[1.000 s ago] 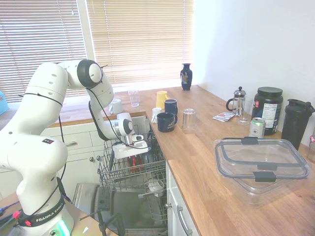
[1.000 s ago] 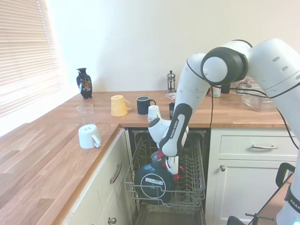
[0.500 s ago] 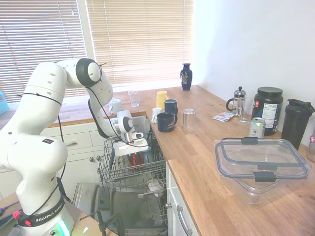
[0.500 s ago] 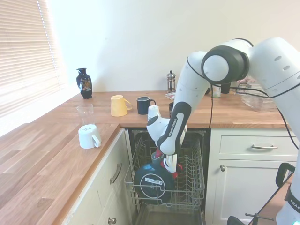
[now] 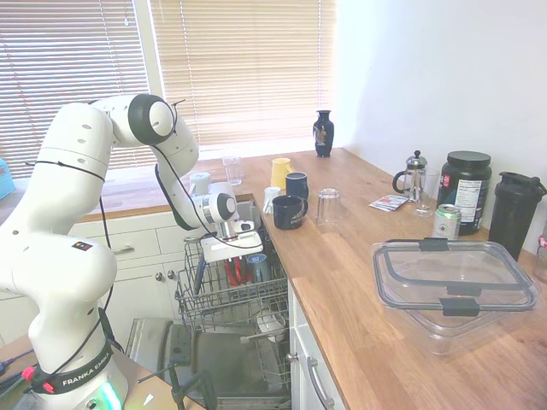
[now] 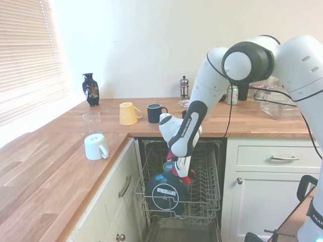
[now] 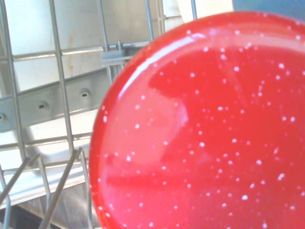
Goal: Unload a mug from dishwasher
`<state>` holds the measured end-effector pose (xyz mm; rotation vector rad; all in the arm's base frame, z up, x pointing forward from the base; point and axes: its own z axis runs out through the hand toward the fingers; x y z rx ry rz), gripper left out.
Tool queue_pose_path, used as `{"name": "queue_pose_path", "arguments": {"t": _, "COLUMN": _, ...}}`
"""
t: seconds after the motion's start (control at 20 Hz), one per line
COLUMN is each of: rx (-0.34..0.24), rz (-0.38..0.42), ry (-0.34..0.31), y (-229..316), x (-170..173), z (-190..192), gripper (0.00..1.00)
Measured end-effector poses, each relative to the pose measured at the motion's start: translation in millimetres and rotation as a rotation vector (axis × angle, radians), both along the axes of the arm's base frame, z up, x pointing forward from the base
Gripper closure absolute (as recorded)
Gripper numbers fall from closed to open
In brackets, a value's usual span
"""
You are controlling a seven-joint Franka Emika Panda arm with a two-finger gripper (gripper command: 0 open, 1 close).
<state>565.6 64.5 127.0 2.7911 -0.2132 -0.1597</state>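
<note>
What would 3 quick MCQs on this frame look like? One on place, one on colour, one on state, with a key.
1. Where is the tool?
A. Over the dishwasher rack
B. Above the plastic container
C. By the vase

2. What colour is the mug filling the wrist view?
A. Yellow
B. Red
C. White

3. How does the dishwasher stand?
A. Shut
B. Open, rack pulled out
C. Open, rack pushed in

Key:
1 A: both exterior views show the arm reaching down into the wire rack, away from the plastic container and the vase.
2 B: glossy red surface with pale specks.
3 B: the rack sticks out in front of the cabinets, with the door folded down under it.
</note>
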Motion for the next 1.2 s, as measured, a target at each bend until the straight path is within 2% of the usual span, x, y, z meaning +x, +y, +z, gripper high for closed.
{"name": "queue_pose_path", "arguments": {"t": 0.3, "rx": 0.009, "rz": -0.041, "ry": -0.036, "y": -18.6, "x": 9.0, "z": 27.3, "gripper": 1.0}}
{"name": "queue_pose_path", "arguments": {"t": 0.75, "rx": 0.032, "rz": -0.084, "ry": -0.083, "y": -11.8, "x": 9.4, "z": 54.2, "gripper": 1.0}}
{"name": "queue_pose_path", "arguments": {"t": 1.2, "rx": 0.114, "rz": -0.213, "ry": -0.186, "y": -21.3, "x": 3.3, "z": 80.3, "gripper": 1.0}}
